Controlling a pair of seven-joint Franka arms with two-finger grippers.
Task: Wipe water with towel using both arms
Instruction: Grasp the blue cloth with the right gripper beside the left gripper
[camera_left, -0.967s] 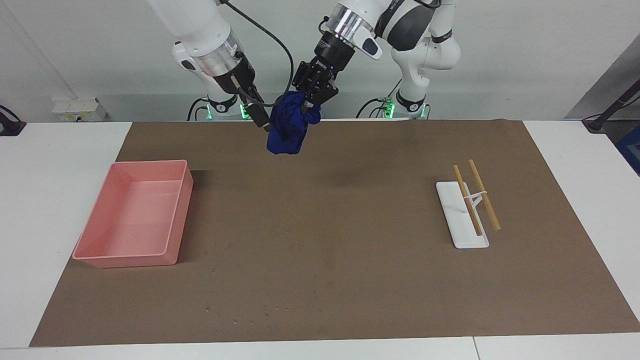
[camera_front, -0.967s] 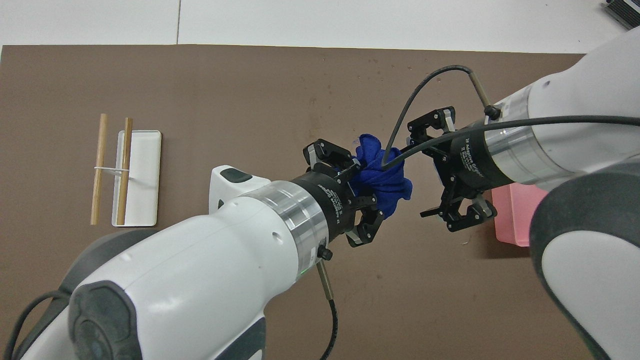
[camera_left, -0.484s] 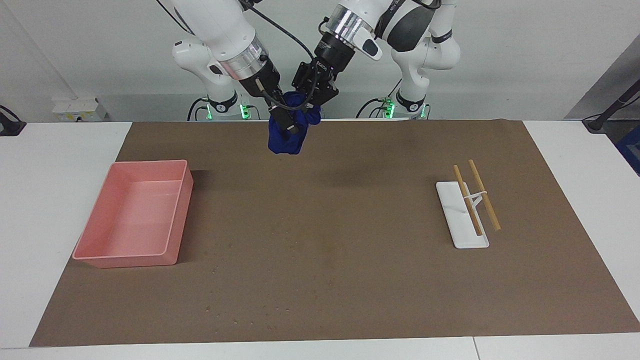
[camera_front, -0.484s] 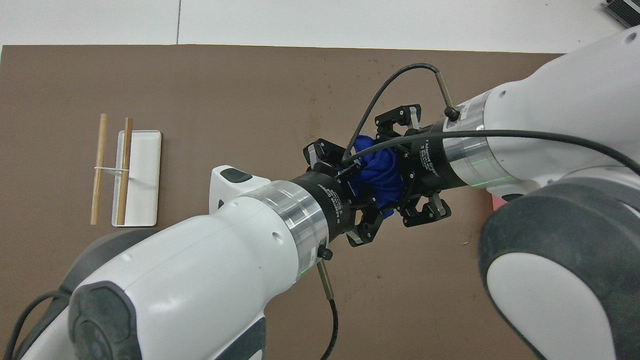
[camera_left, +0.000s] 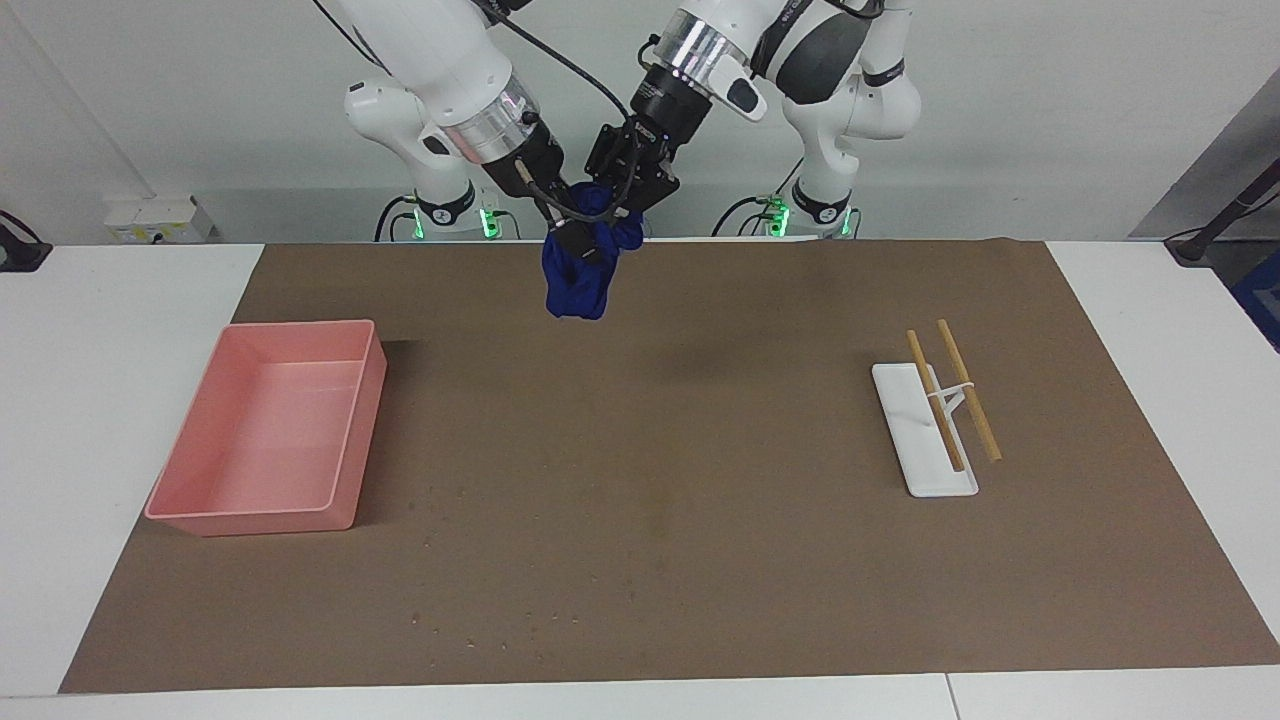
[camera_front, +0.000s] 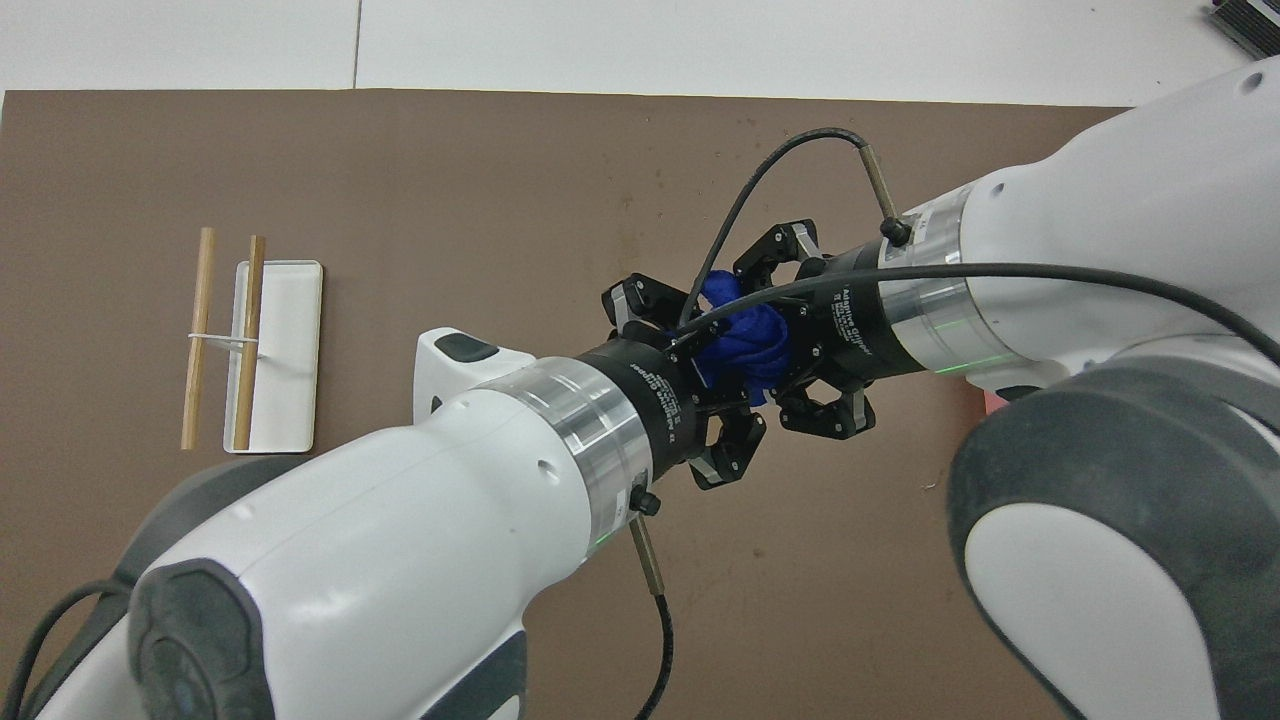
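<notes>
The royal-blue towel (camera_left: 580, 285) hangs bunched in the air over the brown mat (camera_left: 700, 500), near the mat's edge by the robots. My left gripper (camera_left: 622, 205) is shut on the towel's top and holds it up. My right gripper (camera_left: 572, 240) is pressed against the towel from the right arm's end. In the overhead view the towel (camera_front: 745, 335) sits squeezed between the left gripper (camera_front: 712, 365) and the right gripper (camera_front: 785, 335), which face each other. Small pale specks (camera_left: 480, 625) dot the mat near its edge farthest from the robots.
A pink tray (camera_left: 345, 500) stands on the mat toward the right arm's end. A small white rack (camera_left: 925, 470) with two raised wooden rails lies toward the left arm's end, also in the overhead view (camera_front: 285, 400).
My right gripper has swung in from beside the towel and now sits against it. The left gripper has held the towel in nearly the same place; the towel now hangs narrower.
</notes>
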